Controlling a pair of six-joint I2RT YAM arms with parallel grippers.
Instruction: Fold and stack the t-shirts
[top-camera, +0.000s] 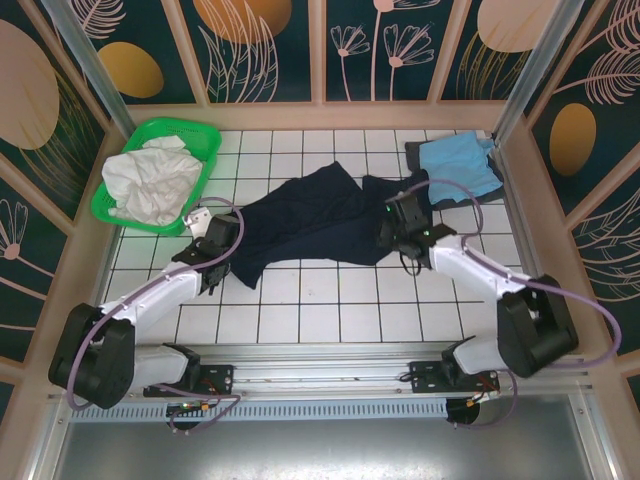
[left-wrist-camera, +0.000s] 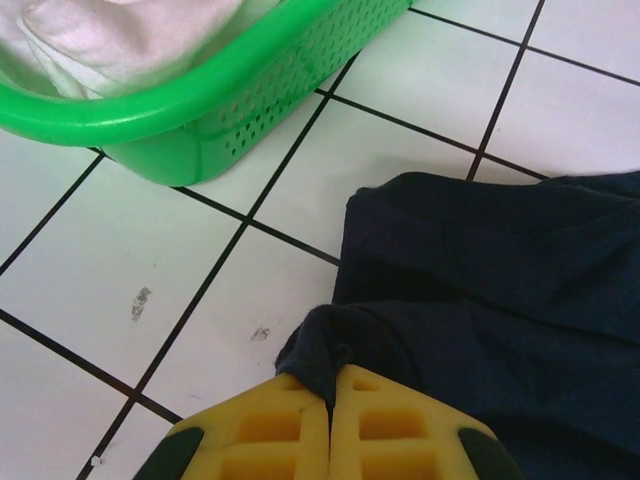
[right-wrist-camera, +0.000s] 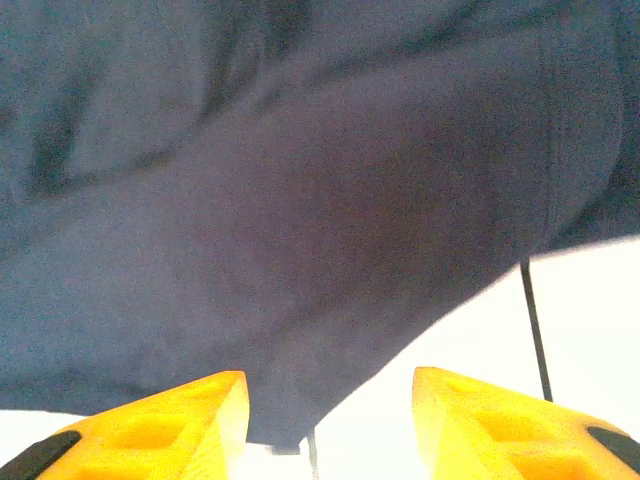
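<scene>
Left gripper (left-wrist-camera: 330, 398) pinches a corner of the dark navy cloth t-shirt (left-wrist-camera: 500, 290); right gripper (right-wrist-camera: 330, 405), spread, hovers just above it, likely to pull it flat.

A green basket (top-camera: 197, 140) is sitting at the far left corner of the white-tiled worktop (top-camera: 330, 310), crumpled white cloth (top-camera: 150, 185) heaping inside it.

Parted right hand (right-wrist-camera: 330, 405) at navy t-shirt (right-wrist-camera: 300, 200)

Nothing legible — no words, labels or numbers on the navy t-shirt (top-camera: 310, 225), green basket (left-wrist-camera: 250, 100) or tiled table (top-camera: 330, 310).
</scene>
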